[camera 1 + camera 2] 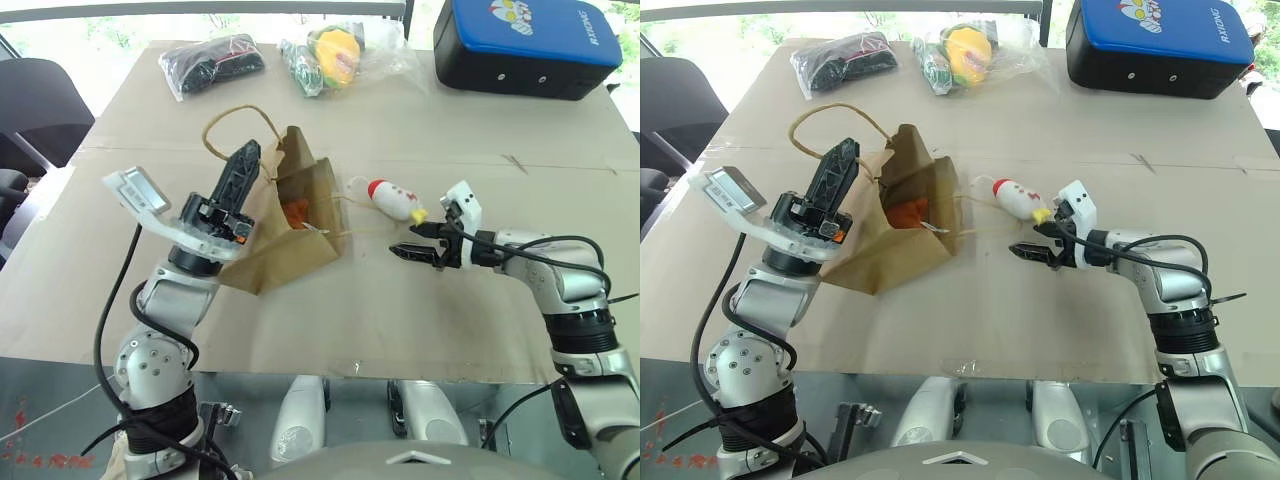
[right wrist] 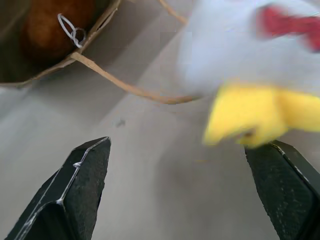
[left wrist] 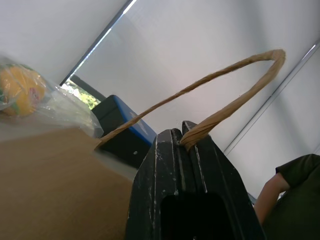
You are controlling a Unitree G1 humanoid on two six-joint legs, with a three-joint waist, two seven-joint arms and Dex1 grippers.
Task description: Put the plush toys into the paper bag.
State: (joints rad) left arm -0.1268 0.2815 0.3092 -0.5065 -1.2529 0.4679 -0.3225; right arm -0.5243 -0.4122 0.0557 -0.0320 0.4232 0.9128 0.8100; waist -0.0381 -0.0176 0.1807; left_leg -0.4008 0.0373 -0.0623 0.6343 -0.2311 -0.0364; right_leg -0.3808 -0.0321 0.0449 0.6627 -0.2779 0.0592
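Chicken (image 1: 393,198) lies on the surface just right of the bag (image 1: 290,225), long axis slanting feet-first toward the wide-open right tool (image 1: 432,238), nearer than the left tool (image 1: 235,180) pinching a bag handle.

At the table's (image 1: 420,330) far edge we see a clear plastic bag of black items (image 1: 211,62) beside a wrapped yellow-and-green toy (image 1: 335,52). A blue-topped black case (image 1: 528,42) sits at the far right corner. A dark chair (image 1: 35,105), we think, stands left.
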